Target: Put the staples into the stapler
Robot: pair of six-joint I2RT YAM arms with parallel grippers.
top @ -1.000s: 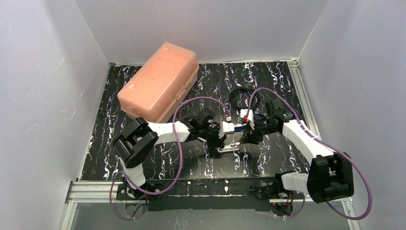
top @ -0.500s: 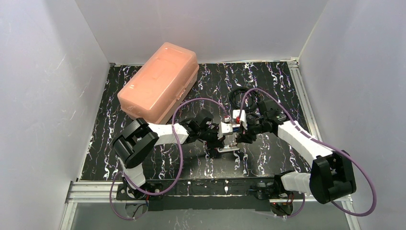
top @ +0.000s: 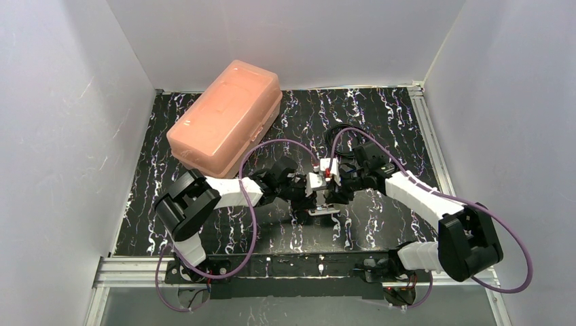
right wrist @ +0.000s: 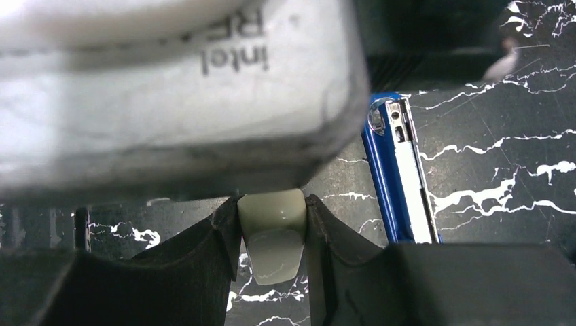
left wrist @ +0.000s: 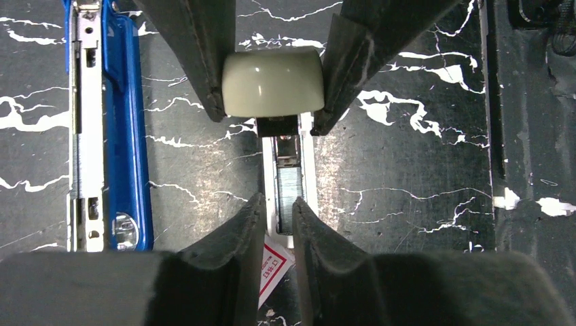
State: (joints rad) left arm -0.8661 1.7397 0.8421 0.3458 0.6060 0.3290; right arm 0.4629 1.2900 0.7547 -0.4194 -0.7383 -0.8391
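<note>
The stapler lies opened on the black marbled table. A separate blue stapler (left wrist: 126, 136) (right wrist: 387, 176) rests beside a white channel (left wrist: 307, 176) that has a grey strip of staples (left wrist: 291, 197) lying in it. A cream end cap (left wrist: 273, 81) (right wrist: 272, 231) tops that channel, and my right gripper (right wrist: 272, 204) (left wrist: 272, 119) (top: 336, 190) is shut on it. My left gripper (left wrist: 277, 200) (top: 309, 190) hovers over the channel's near end, its jaws a narrow gap apart with nothing pinched. A red-bordered label corner of the staples box (left wrist: 275, 268) peeks out below.
A large salmon-pink plastic case (top: 227, 115) stands at the back left. A black cable coil (top: 343, 139) lies just behind the grippers. White walls close in three sides, and a metal rail (top: 428, 136) runs along the right edge.
My right arm has swung left until its gripper meets the left one over the stapler. The left jaws have parted slightly.
</note>
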